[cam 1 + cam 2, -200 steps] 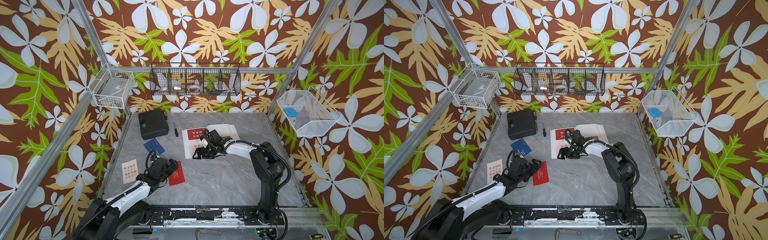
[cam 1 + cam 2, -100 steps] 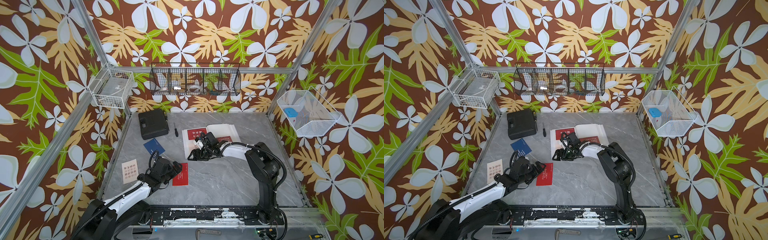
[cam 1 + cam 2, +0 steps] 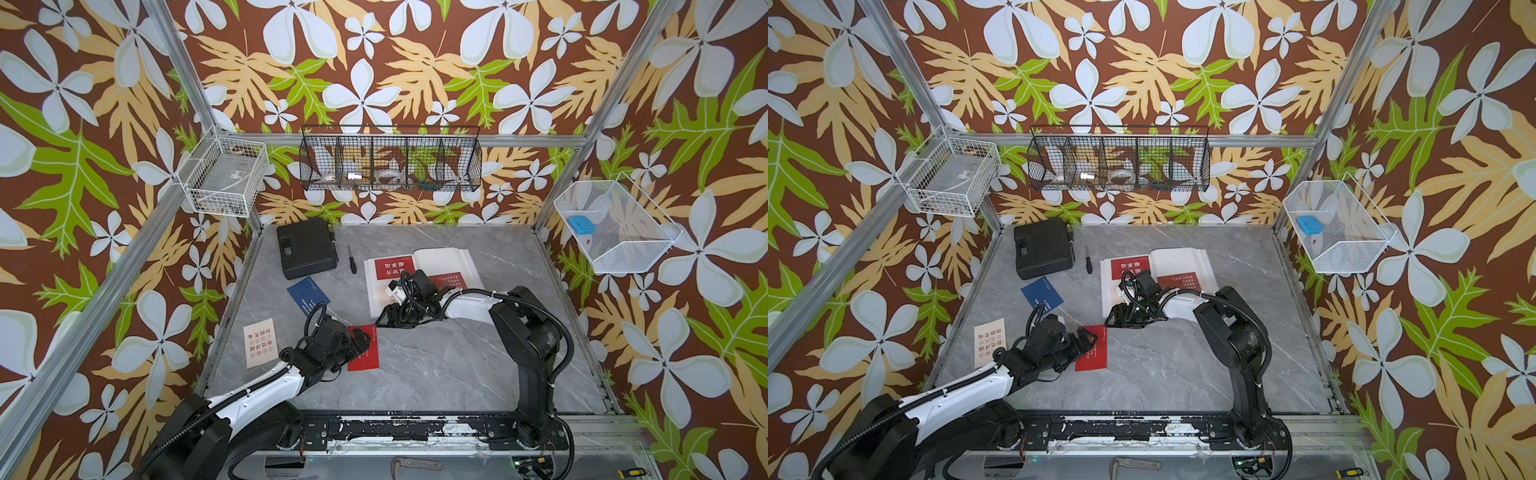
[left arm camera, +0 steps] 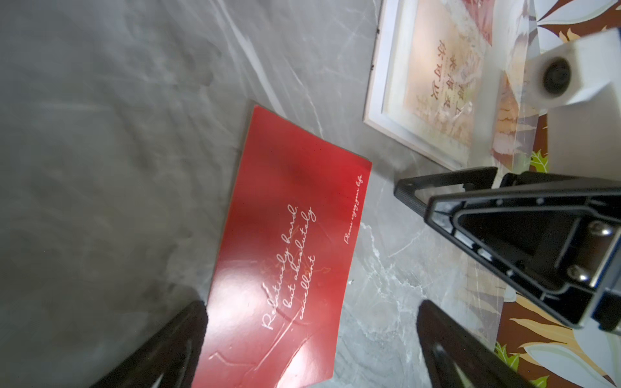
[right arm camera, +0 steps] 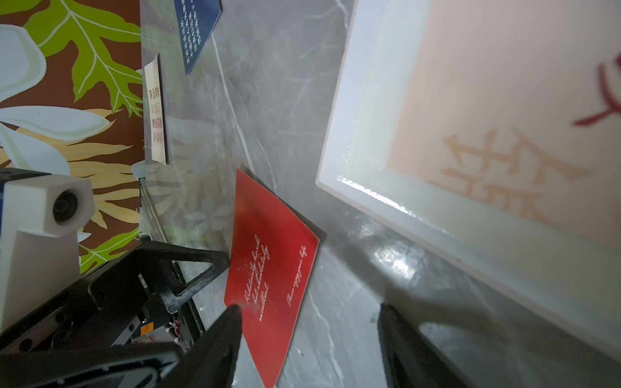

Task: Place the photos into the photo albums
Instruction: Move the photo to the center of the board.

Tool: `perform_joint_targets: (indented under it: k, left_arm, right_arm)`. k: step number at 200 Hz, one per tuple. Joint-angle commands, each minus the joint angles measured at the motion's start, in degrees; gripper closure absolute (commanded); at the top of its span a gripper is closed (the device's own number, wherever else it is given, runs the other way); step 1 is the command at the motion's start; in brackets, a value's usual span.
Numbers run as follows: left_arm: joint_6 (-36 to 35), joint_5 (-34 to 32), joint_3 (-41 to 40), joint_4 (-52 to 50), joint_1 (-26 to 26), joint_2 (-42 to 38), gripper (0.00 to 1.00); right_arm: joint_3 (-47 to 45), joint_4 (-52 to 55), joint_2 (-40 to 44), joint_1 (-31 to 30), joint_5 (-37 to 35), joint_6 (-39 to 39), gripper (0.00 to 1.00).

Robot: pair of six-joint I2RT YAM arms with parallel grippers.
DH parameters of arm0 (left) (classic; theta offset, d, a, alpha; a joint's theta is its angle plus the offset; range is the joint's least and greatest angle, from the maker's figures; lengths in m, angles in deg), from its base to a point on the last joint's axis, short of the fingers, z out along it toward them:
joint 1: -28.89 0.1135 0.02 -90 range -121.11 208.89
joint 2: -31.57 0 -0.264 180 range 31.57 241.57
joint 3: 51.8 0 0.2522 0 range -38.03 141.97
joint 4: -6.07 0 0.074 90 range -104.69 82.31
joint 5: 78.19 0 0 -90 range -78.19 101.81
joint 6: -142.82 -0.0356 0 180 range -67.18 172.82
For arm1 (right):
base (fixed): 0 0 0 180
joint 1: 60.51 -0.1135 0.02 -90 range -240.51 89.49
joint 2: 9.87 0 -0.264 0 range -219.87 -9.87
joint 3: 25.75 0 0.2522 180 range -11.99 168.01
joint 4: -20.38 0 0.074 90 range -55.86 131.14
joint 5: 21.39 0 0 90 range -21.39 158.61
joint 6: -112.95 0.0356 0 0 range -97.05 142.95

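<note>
The photo album (image 3: pixel 440 259) (image 3: pixel 1177 259) lies open at the back of the table, with red photos in its pages and a cream one (image 4: pixel 433 84) under film. A red photo (image 3: pixel 365 351) (image 3: pixel 1093 351) (image 4: pixel 289 248) (image 5: pixel 272 268) lies flat on the table just in front of it. My left gripper (image 3: pixel 360 338) (image 4: pixel 311 336) stands open over that photo's near end. My right gripper (image 3: pixel 384 321) (image 5: pixel 309 322) hovers open at the album's front corner, one fingertip over the red photo's edge. A navy photo (image 3: pixel 308 293) and a cream photo (image 3: pixel 260 342) lie to the left.
A black plastic case (image 3: pixel 306 248) and a small screwdriver (image 3: pixel 352 258) sit at the back left. Wire baskets hang on the walls: white (image 3: pixel 226 178), black (image 3: pixel 390 158), white mesh (image 3: pixel 611 226). The table's left edge runs beside the cream photo.
The red photo has shifted right and straightened on the table. My right gripper came forward off the album toward it, its jaws narrowing. The left gripper stayed open by the photo.
</note>
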Motion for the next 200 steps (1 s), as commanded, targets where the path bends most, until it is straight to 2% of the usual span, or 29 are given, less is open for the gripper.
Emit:
perform_joint_targets:
  k: [1,51,89,117,200]
  left_arm:
    - [3.2,3.2,-0.4,-3.8,-1.9,2.4,0.00]
    - [6.5,3.2,0.6,2.2,-5.9,3.8,0.00]
    - [1.2,-3.8,7.5,-6.6,-6.1,2.2,0.02]
    - [-2.2,-6.8,10.6,-9.6,-5.5,2.8,0.02]
    - [-4.2,-5.1,9.7,-1.1,-2.0,10.6,0.02]
  right_arm:
    - [1.2,4.1,-0.3,0.0,-1.5,-1.2,0.33]
    - [1.0,7.1,1.1,2.9,-3.5,-3.4,0.33]
    - [-0.6,9.3,3.3,4.9,-3.7,-7.3,0.33]
    - [-3.0,8.3,3.2,4.1,-2.6,-7.7,0.34]
    - [-4.5,3.4,0.6,-0.4,-0.5,-4.5,0.34]
